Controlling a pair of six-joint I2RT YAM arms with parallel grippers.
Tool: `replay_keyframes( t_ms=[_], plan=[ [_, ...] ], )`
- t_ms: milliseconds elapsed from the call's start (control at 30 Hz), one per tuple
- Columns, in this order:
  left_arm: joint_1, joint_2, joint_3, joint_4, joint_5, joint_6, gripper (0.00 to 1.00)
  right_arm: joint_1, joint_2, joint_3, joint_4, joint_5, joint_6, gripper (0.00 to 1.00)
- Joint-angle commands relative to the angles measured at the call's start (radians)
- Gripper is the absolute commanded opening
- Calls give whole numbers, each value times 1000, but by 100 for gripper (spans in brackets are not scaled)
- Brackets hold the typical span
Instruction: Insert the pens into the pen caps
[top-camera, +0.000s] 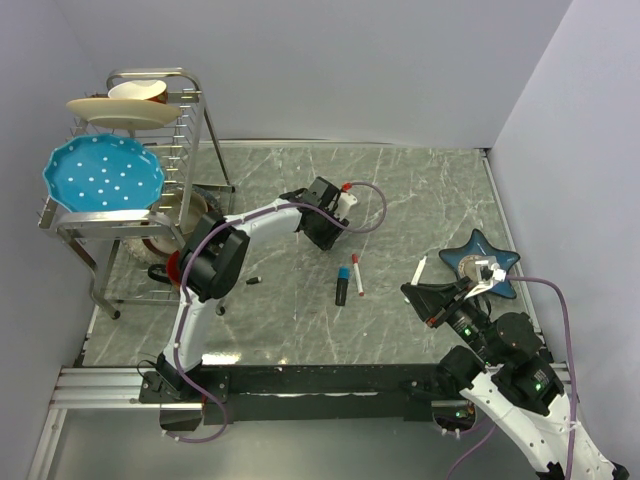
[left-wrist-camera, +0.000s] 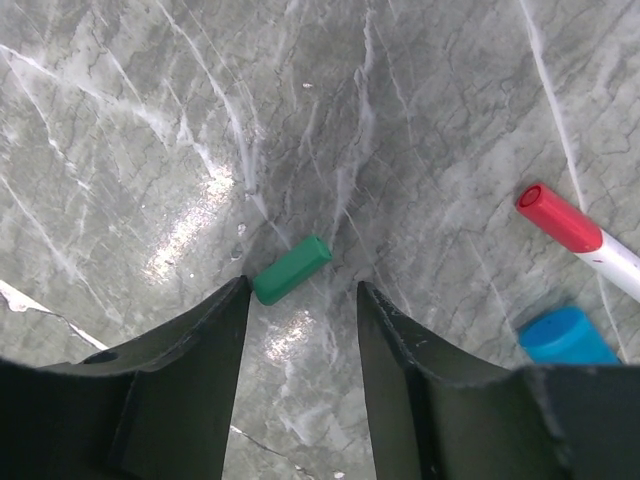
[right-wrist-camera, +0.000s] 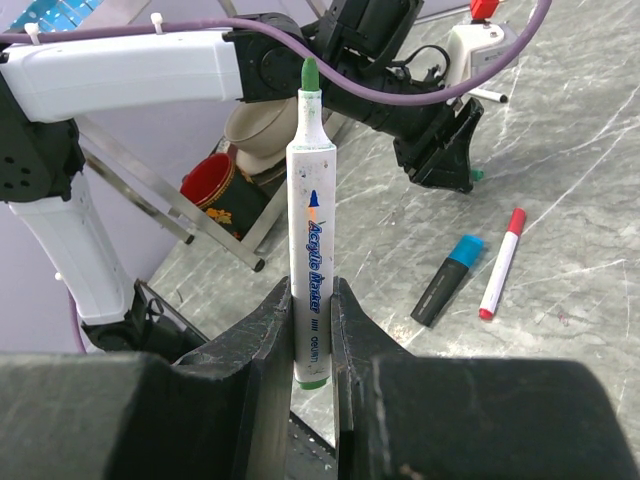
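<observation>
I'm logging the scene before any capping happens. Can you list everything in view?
green-tipped pen: one, white barrel, upright in the right gripper
red pen: one, white barrel with red ends, lying mid-table
black pen: one, black with a blue end, beside the red pen
green cap: one, on the table at the left gripper's fingertips
dark piece: one, black, near the left arm; too small to identify
star dish: one, blue, right side of the table
dish rack: one, metal, left side
plates: two, blue dotted and cream, on the rack
red mug: one, under the rack
table: grey marble
left gripper: open
right gripper: shut on the pen
</observation>
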Motion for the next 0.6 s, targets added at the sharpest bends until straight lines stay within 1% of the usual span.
replay_keyframes(
  t_ms=[0, 167, 367, 467, 500, 567],
  plan=[
    [-4, -3, 48, -21, -12, 51, 51, -1, -24, 14, 35, 8, -6, 0],
    [-2, 39, 80, -46, -18, 61, 51, -1, -19, 23, 33, 15, -17, 0],
    [-4, 22, 57, -21, 3, 66, 52, -1, -19, 23, 39, 11, -17, 0],
    [-4, 27, 69, -43, 20, 64, 51, -1, -19, 29, 36, 9, -15, 0],
    [-4, 28, 71, -47, 25, 61, 48, -1, -19, 32, 33, 9, -15, 0],
    [-5, 33, 71, -63, 32, 51, 46, -3, -17, 34, 27, 15, -17, 0]
  ],
)
